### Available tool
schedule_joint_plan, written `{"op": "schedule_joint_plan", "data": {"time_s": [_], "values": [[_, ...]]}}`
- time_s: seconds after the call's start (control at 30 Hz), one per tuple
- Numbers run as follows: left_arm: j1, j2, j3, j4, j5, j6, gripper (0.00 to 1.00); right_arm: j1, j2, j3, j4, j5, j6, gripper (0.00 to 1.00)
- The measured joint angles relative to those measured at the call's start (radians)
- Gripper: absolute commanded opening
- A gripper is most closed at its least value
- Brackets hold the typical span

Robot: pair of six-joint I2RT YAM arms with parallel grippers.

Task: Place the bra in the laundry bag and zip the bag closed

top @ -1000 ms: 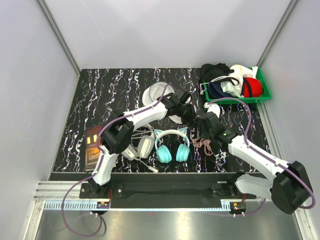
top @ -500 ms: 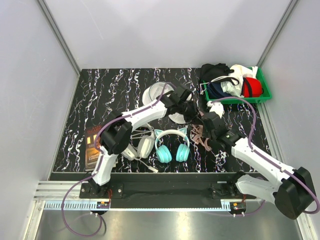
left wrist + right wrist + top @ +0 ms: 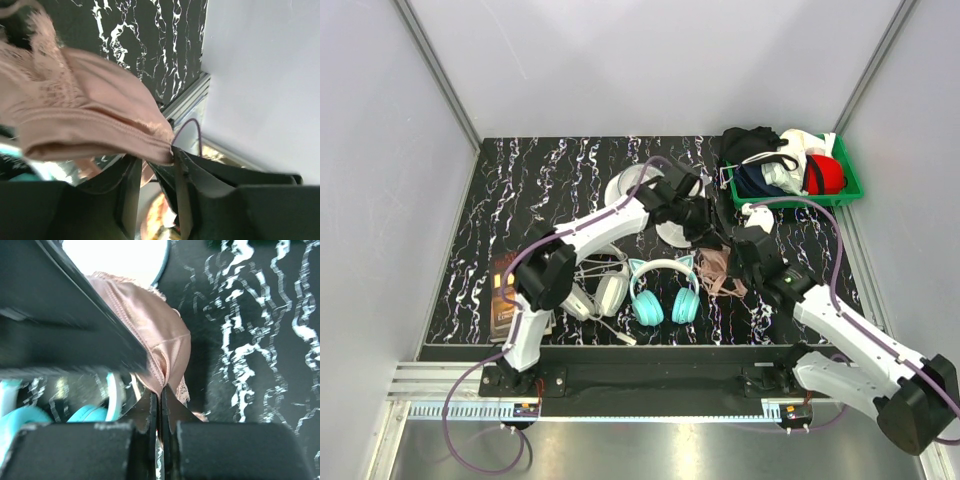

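The pale pink bra (image 3: 715,266) hangs bunched between both grippers, just right of the white mesh laundry bag (image 3: 628,186), which my left arm partly covers. My right gripper (image 3: 740,247) is shut on a fold of the bra (image 3: 157,327), its fingertips (image 3: 150,402) pinching the fabric at the seam (image 3: 160,390). The bag shows as a white patch (image 3: 117,252) at the top of the right wrist view. My left gripper (image 3: 703,224) stands open. In the left wrist view the bra (image 3: 85,117) drapes over my left gripper (image 3: 155,161), its corner touching one finger.
Teal cat-ear headphones (image 3: 665,291) and white-grey headphones (image 3: 600,291) lie at the near edge, left of the bra. A green bin (image 3: 845,190) of clothes sits at the back right. A dark book (image 3: 507,295) lies near the left.
My right gripper has shut on the bra. My left gripper, shut before, has opened. The bra has lifted a little toward the back.
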Motion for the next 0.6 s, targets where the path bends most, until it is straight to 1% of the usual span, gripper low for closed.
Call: {"op": "schedule_joint_plan", "data": {"time_s": [0.07, 0.2, 0.33, 0.47, 0.57, 0.6], "values": [[0.012, -0.032, 0.000, -0.025, -0.008, 0.068, 0.45, 0.000, -0.020, 0.000, -0.016, -0.037, 0.016, 0.00], [0.039, -0.127, -0.001, -0.040, -0.042, 0.211, 0.49, -0.010, -0.043, 0.016, -0.076, -0.089, 0.045, 0.00], [0.067, -0.245, -0.031, -0.011, -0.049, 0.370, 0.53, -0.070, -0.093, 0.056, -0.142, -0.150, 0.050, 0.00], [0.084, -0.315, -0.095, 0.030, 0.005, 0.521, 0.54, -0.147, -0.177, 0.108, -0.216, -0.247, 0.039, 0.00], [0.088, -0.333, -0.167, 0.053, 0.055, 0.655, 0.53, -0.168, -0.219, 0.155, -0.269, -0.336, 0.026, 0.00], [0.085, -0.341, -0.201, 0.056, 0.064, 0.710, 0.56, -0.169, -0.226, 0.173, -0.288, -0.376, 0.023, 0.00]]}}
